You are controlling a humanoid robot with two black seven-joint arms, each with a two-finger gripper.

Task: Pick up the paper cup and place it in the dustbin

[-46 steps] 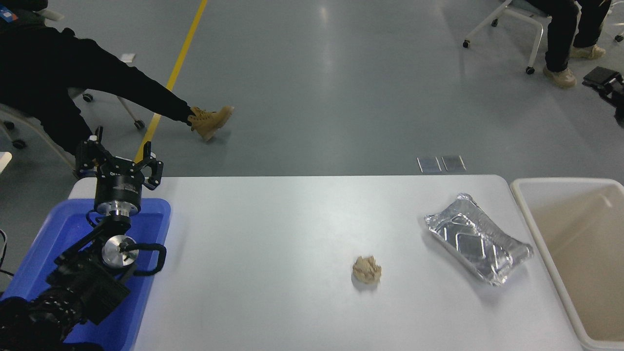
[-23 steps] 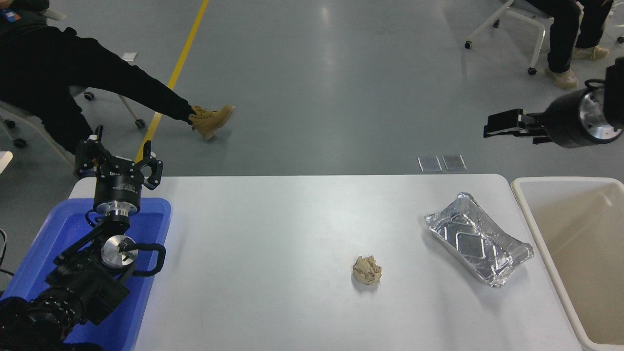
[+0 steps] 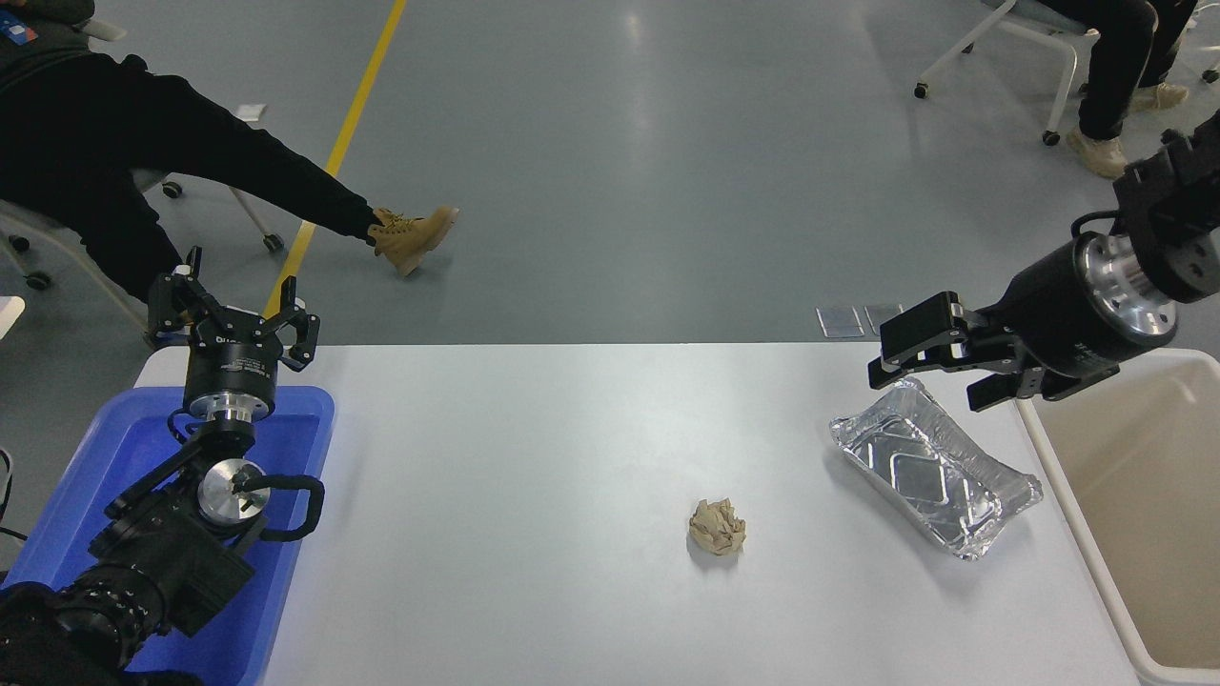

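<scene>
No paper cup shows on my counter (image 3: 534, 438) or in the dustbin (image 3: 1134, 457). My right gripper (image 3: 920, 367) hangs spread, empty, above the foil tray (image 3: 934, 467); left gripper (image 3: 233, 319) parked, spread.

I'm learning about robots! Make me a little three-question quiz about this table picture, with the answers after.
1. True or false: a paper cup stands on the white table.
2. Which thing lies nearest the right end effector? A) the crumpled brown paper ball B) the shiny foil tray C) the blue tray
3. Fill in: the left end effector is parked over the far end of the ____ tray.

Key:
1. False. No cup shows anywhere in this view.
2. B. The right end effector, empty, hovers by the foil tray's far end, beside the beige dustbin.
3. Blue.
</scene>
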